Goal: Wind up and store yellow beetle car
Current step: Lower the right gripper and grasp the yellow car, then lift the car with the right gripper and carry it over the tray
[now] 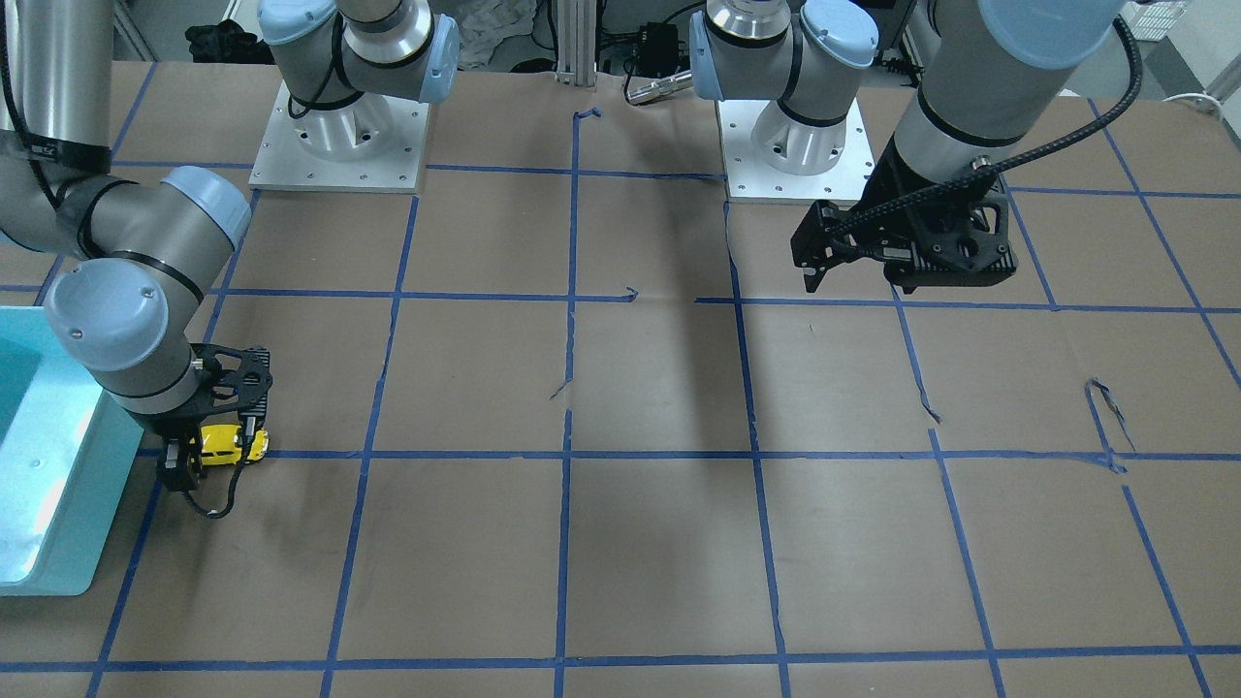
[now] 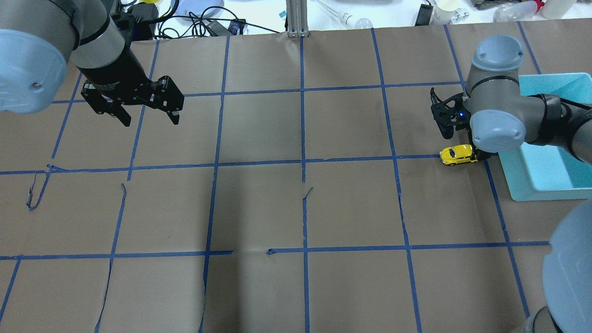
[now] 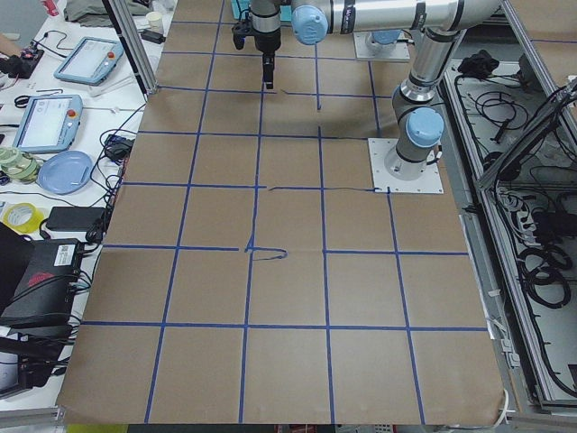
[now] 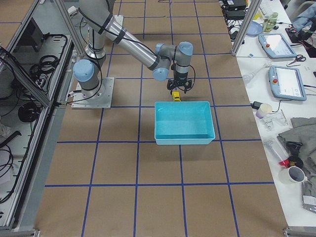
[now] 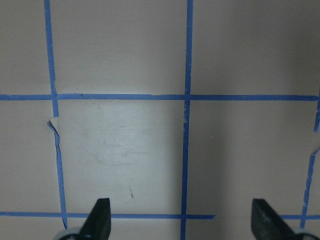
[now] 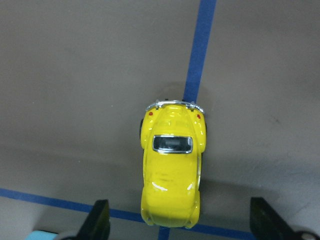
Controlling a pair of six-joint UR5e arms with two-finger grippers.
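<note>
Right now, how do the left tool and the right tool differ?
The left tool has only the bare taped table between its fingers. The right tool straddles the yellow beetle car, with its fingers clear of the car's sides. The left tool hangs far from the teal bin, while the right tool is right beside it. Shared: both are open and hold nothing.

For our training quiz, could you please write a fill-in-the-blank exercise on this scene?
The right tool hovers over the small glossy yellow beetle toy car with its fingers ____.
The car rests on a ____ tape line of the brown paper-covered table.
The left tool holds ____.
Answers: open; blue; nothing.
</note>
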